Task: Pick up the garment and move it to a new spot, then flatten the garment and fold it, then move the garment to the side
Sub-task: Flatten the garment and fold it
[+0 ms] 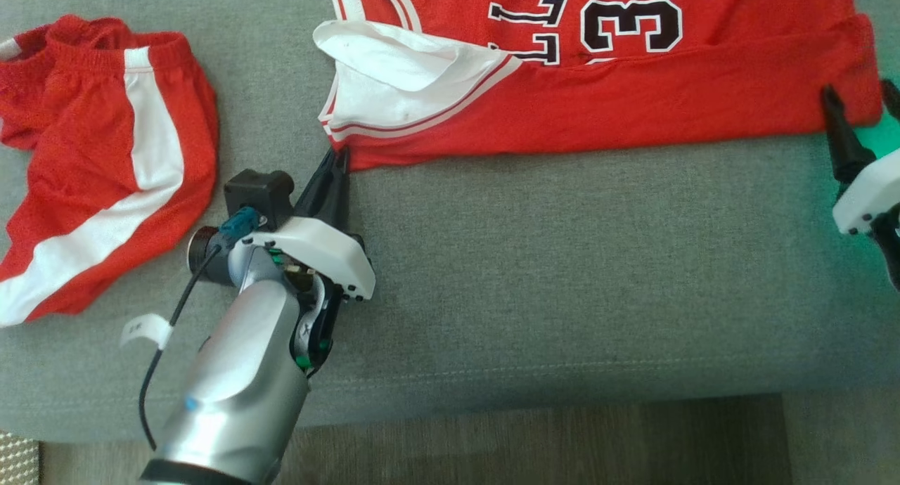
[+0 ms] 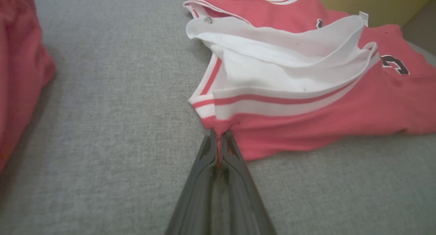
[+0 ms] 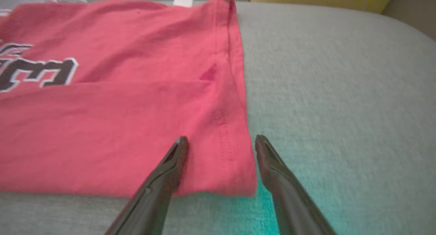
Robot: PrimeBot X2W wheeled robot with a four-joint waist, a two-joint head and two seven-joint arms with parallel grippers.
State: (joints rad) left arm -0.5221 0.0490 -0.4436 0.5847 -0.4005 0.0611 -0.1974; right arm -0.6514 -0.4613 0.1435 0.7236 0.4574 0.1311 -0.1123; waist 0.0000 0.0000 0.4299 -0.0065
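red-and-white basketball jersey with black numerals (image 1: 598,112): spread across the far half of the grey fabric seat cushion (image 1: 562,274), one long fold along its near side, white lining flipped out at the left armhole
left gripper (image 1: 337,163): jaws pinched together on the jersey's near-left corner, just below the striped trim
right gripper (image 1: 859,95): jaws spread, straddling the near-right hem corner, nothing held
red shorts with white side stripe (image 1: 84,176): by the cushion's left edge, apart from the jersey
step: I read this as a two-corner grab for the next fold, half done
risk 1: left pinch looks thin, little cloth between the tips; a lift could slip it out and drop the corner
risk 2: right side may close on the top layer alone or snag cushion fabric, so the fold goes skewed
risk 3: flipped lining could get trapped inside the fold unless I flatten it
left wrist view: shows cloth caught between the tips; head view hides that behind the fingers
right wrist view: one finger over cloth, the other on bare cushion beside the hem; head view crops this
head view: gives me both arms and the shorts together
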